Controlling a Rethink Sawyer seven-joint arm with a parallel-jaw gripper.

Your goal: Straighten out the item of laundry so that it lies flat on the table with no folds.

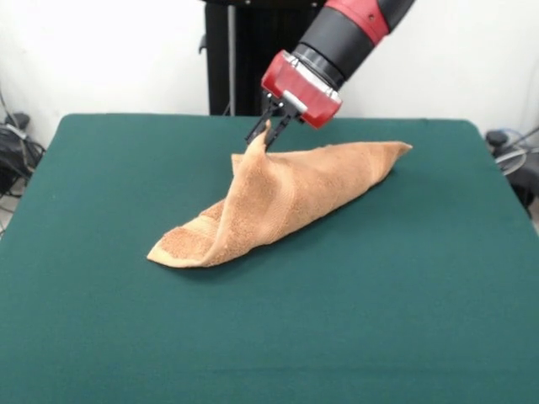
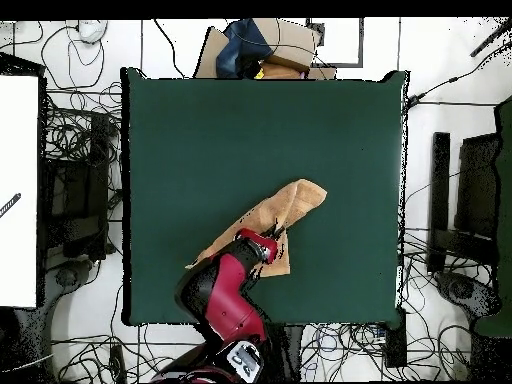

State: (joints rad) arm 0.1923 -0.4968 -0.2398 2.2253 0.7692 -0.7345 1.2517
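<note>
The item of laundry [image 1: 286, 198] is a light orange-tan towel, folded over itself on the dark green table [image 1: 404, 295]. One corner is lifted into a peak, and my gripper [image 1: 268, 133] is shut on that corner from above. The rest drapes down to the table, one end reaching front-left, the other stretching right. In the overhead view the towel [image 2: 290, 205] lies diagonally and the red arm covers its lower part, with the gripper [image 2: 272, 237] at its edge.
Cables and equipment [image 2: 75, 190] crowd the floor around the table. A cardboard box and a dark bag [image 2: 265, 45] sit beyond the table's far edge in the overhead view. Black gear [image 1: 15, 151] lies left of the table.
</note>
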